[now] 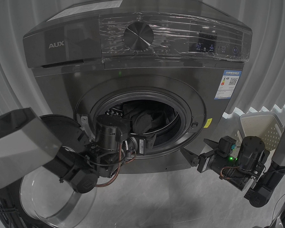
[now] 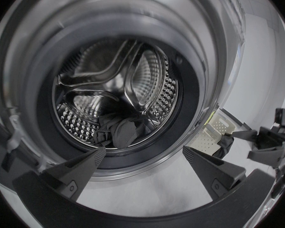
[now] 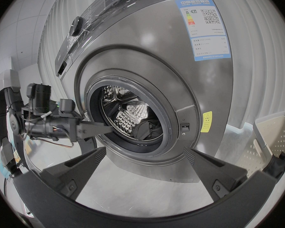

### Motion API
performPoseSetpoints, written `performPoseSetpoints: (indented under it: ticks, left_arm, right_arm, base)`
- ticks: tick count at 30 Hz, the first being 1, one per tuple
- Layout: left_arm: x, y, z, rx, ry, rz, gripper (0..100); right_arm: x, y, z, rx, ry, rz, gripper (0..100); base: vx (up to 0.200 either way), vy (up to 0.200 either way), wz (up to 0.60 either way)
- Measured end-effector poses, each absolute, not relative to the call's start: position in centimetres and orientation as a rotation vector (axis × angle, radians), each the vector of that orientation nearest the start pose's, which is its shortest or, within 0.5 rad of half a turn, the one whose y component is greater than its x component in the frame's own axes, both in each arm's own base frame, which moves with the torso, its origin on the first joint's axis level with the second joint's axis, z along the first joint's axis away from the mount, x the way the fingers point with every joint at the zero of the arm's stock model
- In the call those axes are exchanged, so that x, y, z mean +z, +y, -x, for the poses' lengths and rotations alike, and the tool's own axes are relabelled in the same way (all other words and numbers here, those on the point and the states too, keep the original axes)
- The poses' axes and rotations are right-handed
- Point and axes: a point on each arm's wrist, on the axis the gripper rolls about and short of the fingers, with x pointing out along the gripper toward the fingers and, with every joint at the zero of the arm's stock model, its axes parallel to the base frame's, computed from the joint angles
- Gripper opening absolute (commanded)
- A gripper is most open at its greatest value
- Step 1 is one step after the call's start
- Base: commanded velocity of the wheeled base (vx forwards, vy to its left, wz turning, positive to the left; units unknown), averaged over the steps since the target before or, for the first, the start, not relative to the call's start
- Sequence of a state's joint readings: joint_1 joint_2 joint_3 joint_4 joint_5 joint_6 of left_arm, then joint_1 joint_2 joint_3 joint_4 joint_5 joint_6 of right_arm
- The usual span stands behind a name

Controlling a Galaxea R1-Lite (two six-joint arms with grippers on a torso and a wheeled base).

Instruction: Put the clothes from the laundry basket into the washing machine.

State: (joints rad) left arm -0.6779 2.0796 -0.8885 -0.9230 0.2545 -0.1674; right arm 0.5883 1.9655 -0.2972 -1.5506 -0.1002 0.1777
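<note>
Drum ahead, left claw spread, seemingly outside

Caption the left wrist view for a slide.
Open left gripper facing the washing machine drum, dark clothes lying inside; white laundry basket beside it.

Count: one washing machine is standing with one round door hanging open. One dial and two stickers are sitting on its front: one blue-and-white label and one yellow sticker. One dark heap of clothes is lying in the drum; separate pieces cannot be counted. One laundry basket is standing beside the machine, one dark garment hanging at its rim. Two grippers are working here, the left gripper and the right gripper, each spreading two fingers.
</note>
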Motion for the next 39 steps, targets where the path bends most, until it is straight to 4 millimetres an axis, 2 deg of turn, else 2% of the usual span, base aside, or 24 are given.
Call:
performPoseSetpoints:
  ticks: [8,15,20,22,30,39]
  left_arm:
    - [12.9,-21.5,-24.8,-0.456,0.211,0.114,100]
    - [14.6,-18.4,-21.2,-0.452,0.112,0.197,100]
    - [15.7,-16.8,-19.8,-0.363,-0.007,0.265,100]
    - [15.7,-16.3,-19.3,-0.327,-0.027,0.273,100]
    - [14.9,-13.7,-17.4,-0.272,-0.024,0.230,100]
    - [15.3,-11.8,-15.4,-0.263,-0.045,0.184,100]
  right_arm:
    - [9.2,14.7,-22.3,0.474,0.138,-0.139,100]
    - [10.5,13.4,-20.7,0.466,0.112,-0.147,100]
    - [11.4,11.8,-19.3,0.443,0.089,-0.154,100]
    - [11.7,11.1,-18.9,0.425,0.079,-0.155,100]
    - [12.7,8.0,-16.9,0.345,0.037,-0.146,100]
    - [13.8,7.0,-15.3,0.335,-0.009,-0.154,100]
  base:
    - [0.000,0.000,0.00]
    - [0.000,0.000,0.00]
    - [0.000,0.000,0.00]
    - [0.000,0.000,0.00]
    - [-0.200,0.000,0.00]
    - [-0.200,0.000,0.00]
